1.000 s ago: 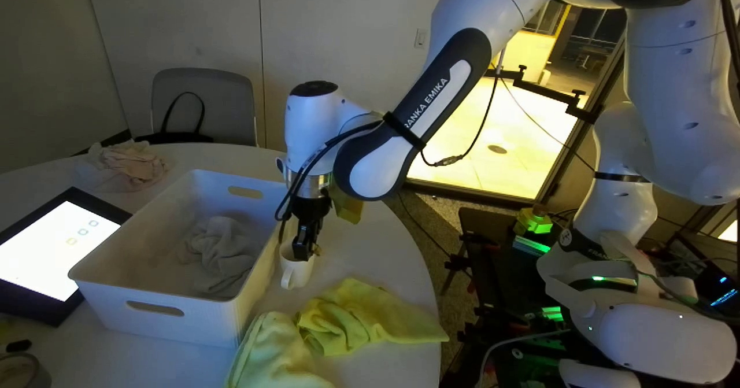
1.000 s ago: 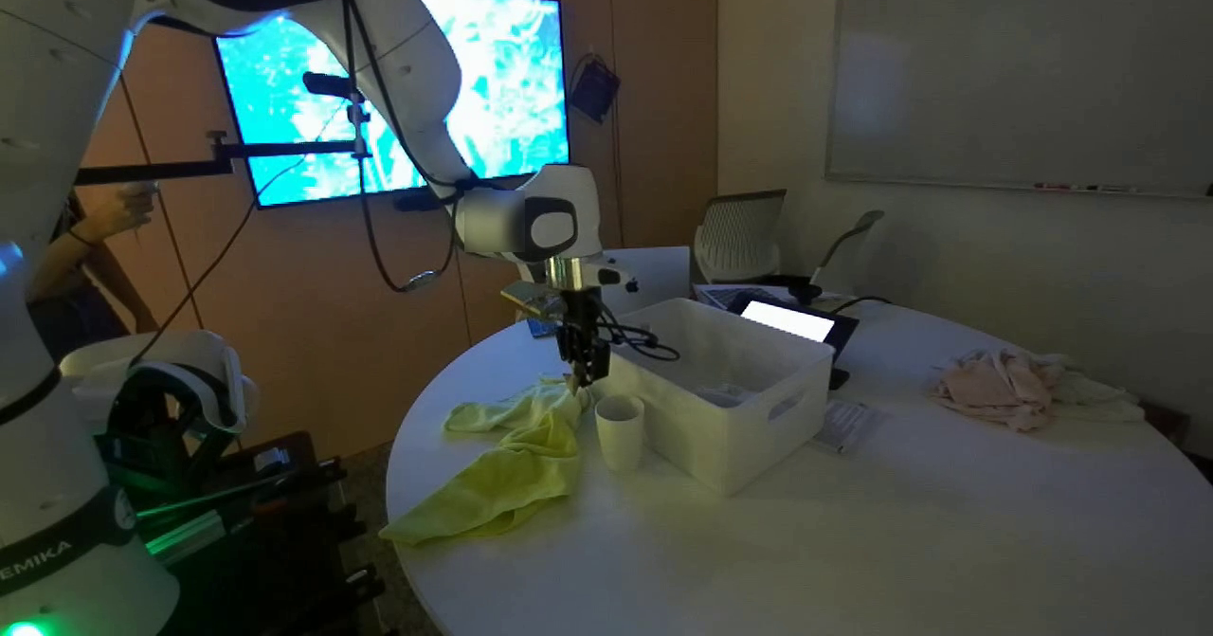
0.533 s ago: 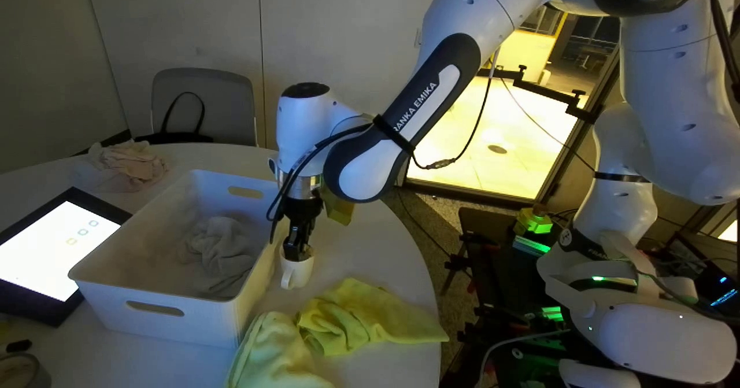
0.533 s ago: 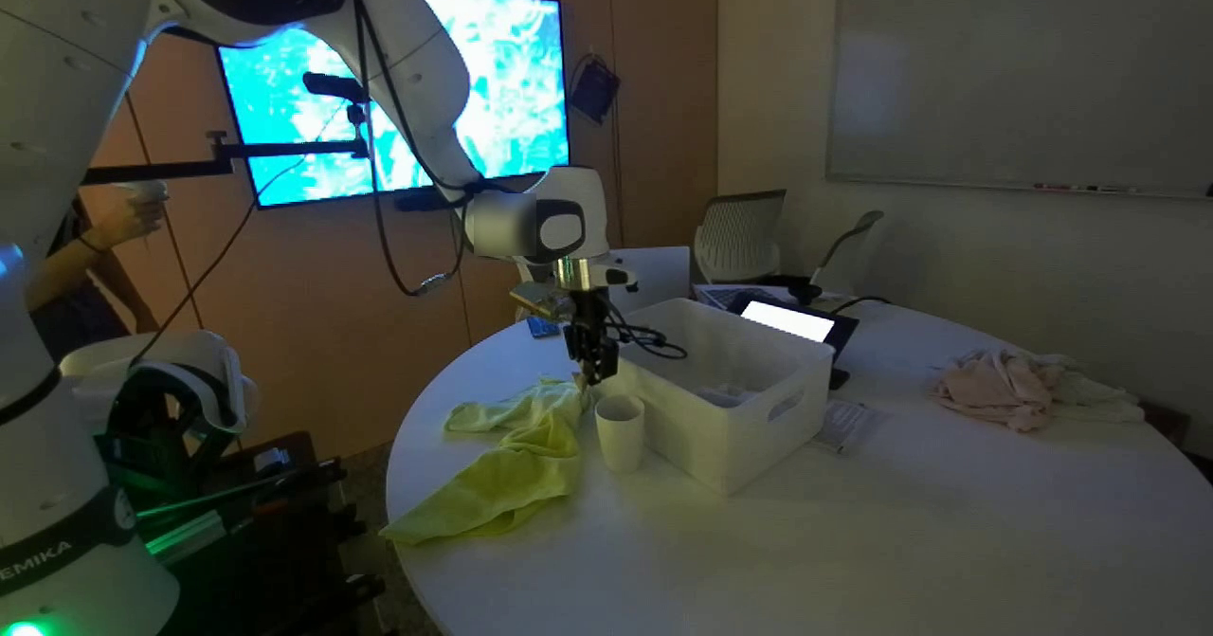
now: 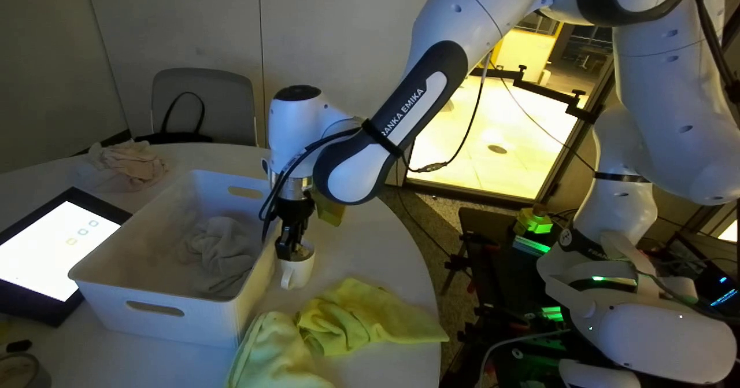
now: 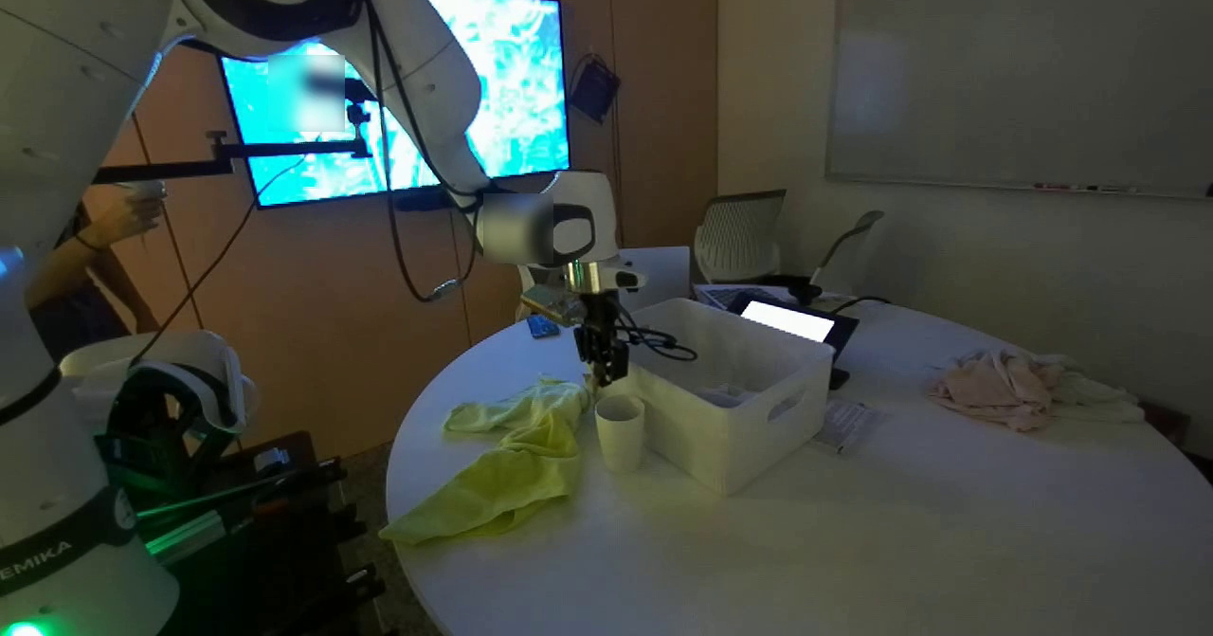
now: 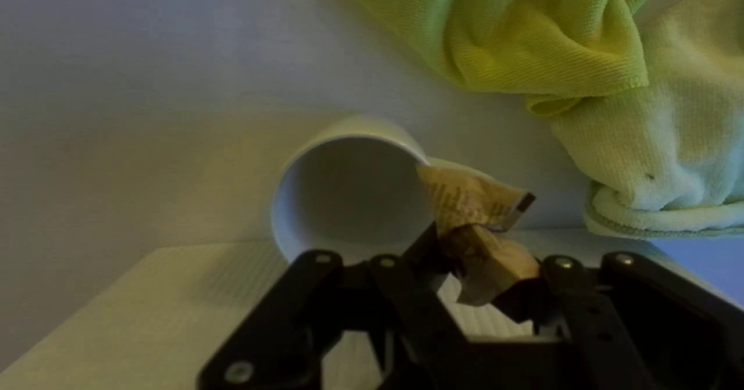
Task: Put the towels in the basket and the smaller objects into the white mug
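Observation:
In the wrist view my gripper [image 7: 475, 278] is shut on a small tan wrapper [image 7: 472, 197] with printed text and a dark corner. The wrapper overlaps the rim of the white mug [image 7: 349, 198] in that view; its height above the rim is unclear. The mug [image 5: 297, 274] stands upright beside the basket [image 5: 199, 325], its interior bare as far as it shows. My gripper [image 5: 287, 256] hangs by the mug's basket side. A grey-white towel [image 5: 222, 255] lies inside the basket. On the table are a yellow-green towel [image 5: 370, 321] and a paler one [image 5: 272, 356].
A tablet [image 5: 52, 249] with a lit screen lies against the basket's far side. Pink and white cloths [image 6: 1000, 390] are heaped farther off on the table. A roll of tape [image 5: 23, 370] sits at the near corner. The basket wall [image 7: 174, 303] rises close to the mug.
My gripper has shifted sideways over the mug toward the basket, still holding the wrapper. Mug, basket and towels have stayed where they were.

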`<state>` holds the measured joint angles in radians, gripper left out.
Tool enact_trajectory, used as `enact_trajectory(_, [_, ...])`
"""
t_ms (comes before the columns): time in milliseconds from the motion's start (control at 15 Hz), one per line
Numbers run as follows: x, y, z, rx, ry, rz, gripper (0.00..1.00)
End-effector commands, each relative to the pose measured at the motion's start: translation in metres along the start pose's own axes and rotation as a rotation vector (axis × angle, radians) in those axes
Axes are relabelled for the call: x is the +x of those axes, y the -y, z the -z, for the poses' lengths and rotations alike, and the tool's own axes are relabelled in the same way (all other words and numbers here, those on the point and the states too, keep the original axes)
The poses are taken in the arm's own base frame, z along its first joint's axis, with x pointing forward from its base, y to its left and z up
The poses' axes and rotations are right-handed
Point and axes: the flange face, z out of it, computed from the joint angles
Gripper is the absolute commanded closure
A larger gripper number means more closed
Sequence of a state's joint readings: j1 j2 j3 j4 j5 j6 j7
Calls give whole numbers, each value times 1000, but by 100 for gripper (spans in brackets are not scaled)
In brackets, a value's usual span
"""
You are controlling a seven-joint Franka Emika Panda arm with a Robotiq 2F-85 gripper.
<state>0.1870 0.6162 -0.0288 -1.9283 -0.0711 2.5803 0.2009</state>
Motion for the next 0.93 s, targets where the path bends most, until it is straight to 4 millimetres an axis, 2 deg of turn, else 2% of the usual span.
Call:
enact_trajectory(0, [10,-2,4,-19,-20,0,97])
enact_trajectory(600, [11,-12,3,-40,-27,-4,95])
enact_trajectory(667, [12,-13,3,-42,-28,-3,90])
enact_trajectory(733, [12,-13,2,-45,-29,-2,77])
enact_trajectory(800, [12,-14,2,-46,-31,-3,83])
enact_trajectory(867, [12,-14,2,-46,-32,-2,79])
